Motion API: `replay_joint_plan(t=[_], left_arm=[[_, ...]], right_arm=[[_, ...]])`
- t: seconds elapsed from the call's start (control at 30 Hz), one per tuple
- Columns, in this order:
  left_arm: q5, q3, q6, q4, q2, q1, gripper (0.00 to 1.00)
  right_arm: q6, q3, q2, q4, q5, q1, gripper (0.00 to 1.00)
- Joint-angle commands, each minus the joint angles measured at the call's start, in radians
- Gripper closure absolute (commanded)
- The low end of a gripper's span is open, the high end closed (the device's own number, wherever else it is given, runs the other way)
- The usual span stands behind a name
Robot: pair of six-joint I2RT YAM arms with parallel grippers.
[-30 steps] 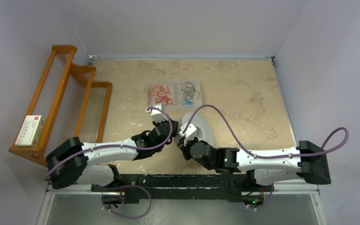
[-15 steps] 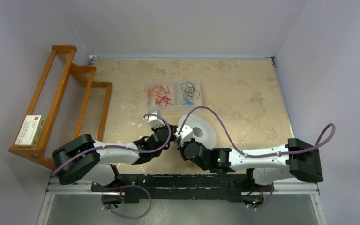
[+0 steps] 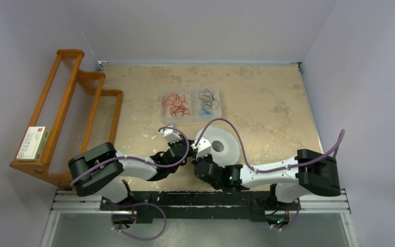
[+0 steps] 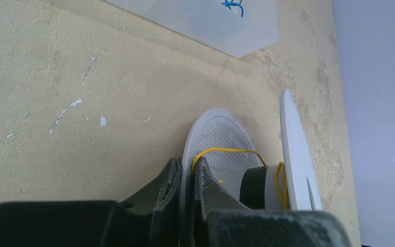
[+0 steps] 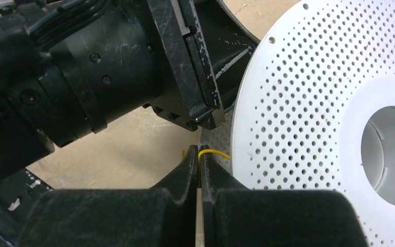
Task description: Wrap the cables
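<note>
At the lower middle of the overhead view both arms meet at the white perforated plastic spool (image 3: 222,146), which sits tipped at an angle over the beige mottled tabletop (image 3: 267,98). The left claw (image 4: 187,164) is closed almost completely, nipping the thin rim of the spool's nearer flange. This looks meant to steady the spool so it cannot roll or turn. The right claw (image 5: 199,154) is fully closed, with one end of a thread-thin yellow-orange wire strand (image 4: 231,151) pinched at its very tips, just beside the flange edge. From there the strand arcs between the two flanges to the dark core at the lower right of the left wrist view, where a loop already lies around it. Pinching so near the end probably leaves as much wire as possible free to lead around the core.

In the upper middle of the overhead view two clear plastic trays lie side by side. The left tray (image 3: 165,116) holds curly red wires (image 3: 176,104). The right tray (image 3: 216,94) holds black and blue wires (image 3: 205,102). No yellow strand shows in either.
</note>
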Motion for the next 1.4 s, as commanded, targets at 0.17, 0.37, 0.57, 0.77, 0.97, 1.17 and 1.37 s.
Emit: replay_joint_plan(t=[0.17, 0.37, 0.57, 0.77, 0.97, 1.17, 1.37], left_arm=[[0.127, -0.024, 0.059, -0.178, 0.025, -0.032, 0.85], [0.122, -0.026, 0.049, -0.177, 0.024, -0.033, 0.81], [0.137, -0.021, 0.055, -0.183, 0.013, -0.033, 0.76], [0.165, -0.026, 0.074, -0.171, -0.001, -0.033, 0.70], [0.185, -0.038, 0.079, -0.171, -0.020, -0.033, 0.66], [0.155, -0.046, 0.092, -0.244, -0.073, -0.033, 0.65], [0.123, -0.042, 0.115, -0.337, -0.155, -0.033, 0.65]], right_arm=[[0.218, 0.002, 0.064, -0.198, 0.198, -0.036, 1.00], [0.234, 0.007, 0.067, -0.211, 0.203, -0.036, 1.00], [0.295, 0.018, 0.078, -0.248, 0.224, -0.036, 1.00], [0.334, 0.050, 0.128, -0.248, 0.232, -0.036, 1.00], [0.383, 0.080, 0.179, -0.267, 0.249, -0.036, 1.00], [0.428, 0.086, 0.197, -0.255, 0.259, -0.036, 0.92], [0.470, 0.136, 0.243, -0.292, 0.282, -0.036, 0.80]])
